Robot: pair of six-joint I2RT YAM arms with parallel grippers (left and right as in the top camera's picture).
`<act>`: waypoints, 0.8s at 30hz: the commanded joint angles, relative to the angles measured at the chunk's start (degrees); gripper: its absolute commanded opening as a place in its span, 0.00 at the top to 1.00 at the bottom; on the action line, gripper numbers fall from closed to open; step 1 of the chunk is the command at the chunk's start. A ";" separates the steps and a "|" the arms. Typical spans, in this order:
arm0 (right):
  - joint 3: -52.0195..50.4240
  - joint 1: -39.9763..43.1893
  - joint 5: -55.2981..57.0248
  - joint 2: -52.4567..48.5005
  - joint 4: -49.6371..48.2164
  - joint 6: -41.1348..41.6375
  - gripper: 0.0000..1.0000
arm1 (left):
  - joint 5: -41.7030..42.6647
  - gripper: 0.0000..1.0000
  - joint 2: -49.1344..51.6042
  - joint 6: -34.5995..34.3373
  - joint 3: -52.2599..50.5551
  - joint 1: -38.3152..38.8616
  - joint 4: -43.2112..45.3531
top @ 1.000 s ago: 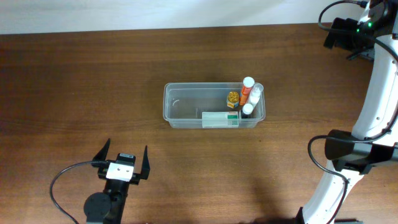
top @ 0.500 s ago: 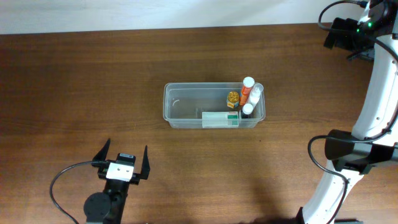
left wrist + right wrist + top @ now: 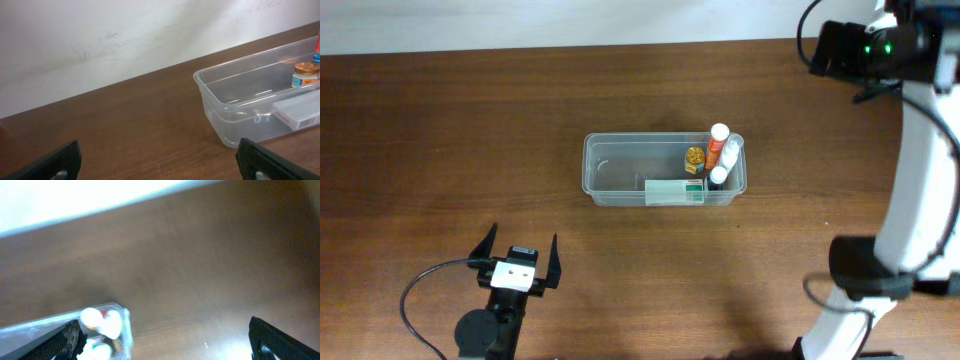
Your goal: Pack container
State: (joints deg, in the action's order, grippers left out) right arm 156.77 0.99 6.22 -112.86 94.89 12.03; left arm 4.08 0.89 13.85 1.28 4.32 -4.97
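**Brown tabletop quiet, right arm on the move**

Wood-grain table [image 3: 440, 130] shows no loose items in the overhead view, and that has not changed over the last second. The one change is the right arm [image 3: 920, 180]. Its upper end has shifted left along the far edge and its lower joint has dropped toward the near edge. The right wrist view is smeared, which fits an arm in motion.

The container [image 3: 595, 165] sits in the middle of the table exactly where it was, with its contents undisturbed at the right end.

The left gripper [image 3: 524, 234] is parked near the front edge, well apart from the tub. Its fingers are spread and hold nothing. The right gripper [image 3: 167, 345] is also spread wide and empty, looking down on the tub's right end from above.

Inside, a white medicine box [image 3: 675, 191] lies along the near wall. An orange-lidded jar [image 3: 695, 156] and three white-capped bottles [image 3: 724, 150] stand clustered beside it.

Packing looks finished, or close to it, and the right arm's swing reads as repositioning rather than a grasp.
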 commanded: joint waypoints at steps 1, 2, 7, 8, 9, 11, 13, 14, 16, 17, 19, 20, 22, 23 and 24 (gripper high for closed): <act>0.85 -3.82 1.73 5.81 -4.39 0.26 0.01 | -0.42 0.01 -0.59 -0.11 -0.50 -0.37 0.15; 0.85 -5.03 2.27 6.69 -6.27 0.26 0.02 | -0.39 0.01 -0.59 -0.11 -0.50 -0.37 0.15; 0.74 -9.33 3.74 10.19 -13.29 0.28 0.02 | -0.39 0.01 -0.59 -0.11 -0.50 -0.37 0.15; 0.61 -10.01 3.74 10.84 -14.80 0.28 0.02 | -0.39 0.01 -0.59 -0.11 -0.50 -0.37 0.15; 0.50 -10.38 3.74 11.30 -15.87 0.26 0.02 | -0.42 0.01 -0.59 -0.11 -0.50 -0.37 0.15; -0.02 -11.02 3.72 12.50 -18.32 0.28 0.02 | -0.39 0.01 -0.59 -0.11 -0.50 -0.37 0.15; -0.98 -11.23 3.69 13.81 -20.17 0.31 0.02 | -0.39 0.01 -0.59 -0.11 -0.50 -0.37 0.15; -1.73 -11.23 3.67 14.60 -20.92 0.31 0.02 | -0.39 0.01 -0.59 -0.11 -0.50 -0.37 0.15; -4.13 -11.21 3.69 16.59 -22.64 0.28 0.02 | -0.39 0.01 -0.59 -0.11 -0.50 -0.37 0.15; -5.66 -11.21 3.72 17.75 -23.67 0.28 0.02 | -0.42 0.01 -0.59 -0.11 -0.50 -0.37 0.15; -9.75 -11.21 3.72 20.52 -26.14 0.28 0.02 | -0.42 0.01 -0.59 -0.11 -0.50 -0.37 0.15; -12.33 -11.19 3.72 22.16 -27.56 0.28 0.01 | -0.42 0.01 -0.59 -0.11 -0.50 -0.37 0.15; -18.32 -11.10 3.72 25.86 -30.60 0.28 0.02 | -0.39 0.01 -0.59 -0.11 -0.50 -0.37 0.15; -21.77 -11.10 3.72 27.98 -32.46 0.28 0.02 | -0.42 0.00 -0.59 -0.11 -0.50 -0.37 0.15; -25.42 -11.10 3.74 30.14 -34.53 0.26 0.02 | -0.42 0.01 -0.59 -0.11 -0.50 -0.37 0.15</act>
State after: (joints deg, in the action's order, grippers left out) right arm 138.41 -9.69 9.08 -88.16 63.05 12.03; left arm 4.08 0.89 13.85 1.28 4.32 -4.97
